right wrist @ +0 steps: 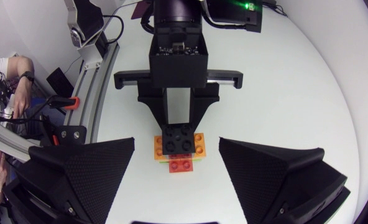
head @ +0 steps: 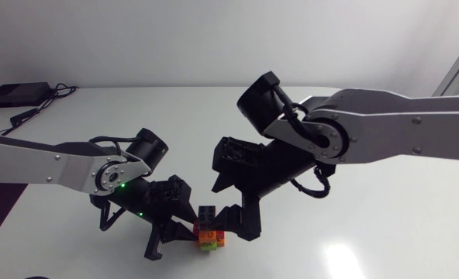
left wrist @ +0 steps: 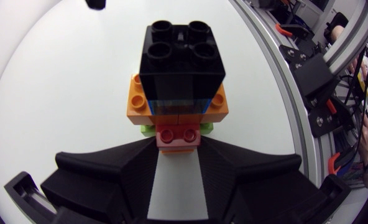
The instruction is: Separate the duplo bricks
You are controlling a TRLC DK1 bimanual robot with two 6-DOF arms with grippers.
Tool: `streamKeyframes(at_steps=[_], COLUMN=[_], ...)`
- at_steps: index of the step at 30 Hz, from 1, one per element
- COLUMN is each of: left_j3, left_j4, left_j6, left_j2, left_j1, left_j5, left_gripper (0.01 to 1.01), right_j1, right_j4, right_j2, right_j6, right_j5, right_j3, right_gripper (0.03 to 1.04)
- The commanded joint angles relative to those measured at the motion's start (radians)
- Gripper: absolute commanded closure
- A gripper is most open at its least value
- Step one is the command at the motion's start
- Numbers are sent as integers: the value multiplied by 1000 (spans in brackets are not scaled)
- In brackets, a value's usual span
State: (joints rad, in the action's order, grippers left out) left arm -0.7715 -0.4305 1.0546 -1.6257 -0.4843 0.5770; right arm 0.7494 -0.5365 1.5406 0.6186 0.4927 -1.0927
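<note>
A small stack of duplo bricks (head: 208, 229) stands on the white table near its front edge. It has a black brick (left wrist: 182, 59) on top, an orange one (left wrist: 137, 102) under it, then a red one (left wrist: 178, 134) and a green one (head: 211, 246) at the base. My left gripper (head: 184, 232) comes in low from the left and is shut on the stack's lower part, with its fingers (left wrist: 125, 168) pressing the red brick from both sides. My right gripper (right wrist: 181, 180) hangs over the stack (right wrist: 179, 148) from the right, open, with its fingers (right wrist: 87, 177) wide on either side and not touching.
A black box with cables (head: 16, 94) lies at the table's back left corner. My right arm's broad silver link (head: 384, 128) crosses the right half of the table above the surface.
</note>
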Motion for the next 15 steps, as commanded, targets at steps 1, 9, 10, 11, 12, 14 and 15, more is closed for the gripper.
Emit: streamKeyframes(at_steps=[1,9,10,11,12,14,15], left_j3=[-23,-25,-25,-25,-26,-29,-29], left_j4=[-7,-7,-7,-7,-7,-7,-7], left_j6=[16,12,10,10,7,5,4], left_j2=[-22,-23,-23,-23,-23,-22,-22], left_j1=[-7,-17,-20,-23,-28,-30,-31], left_j5=[14,14,14,14,14,14,14], left_gripper=[789,789,790,789,790,790,790], right_j1=[11,28,31,34,36,44,48], right_j4=[15,38,43,44,49,58,59], right_j2=[29,49,50,56,59,65,69], right_j6=[7,4,3,3,3,1,0], right_j5=[-13,-31,-34,-36,-36,-46,-48], right_j3=[20,51,57,60,65,73,73], right_gripper=[103,105,105,118,134,134,136])
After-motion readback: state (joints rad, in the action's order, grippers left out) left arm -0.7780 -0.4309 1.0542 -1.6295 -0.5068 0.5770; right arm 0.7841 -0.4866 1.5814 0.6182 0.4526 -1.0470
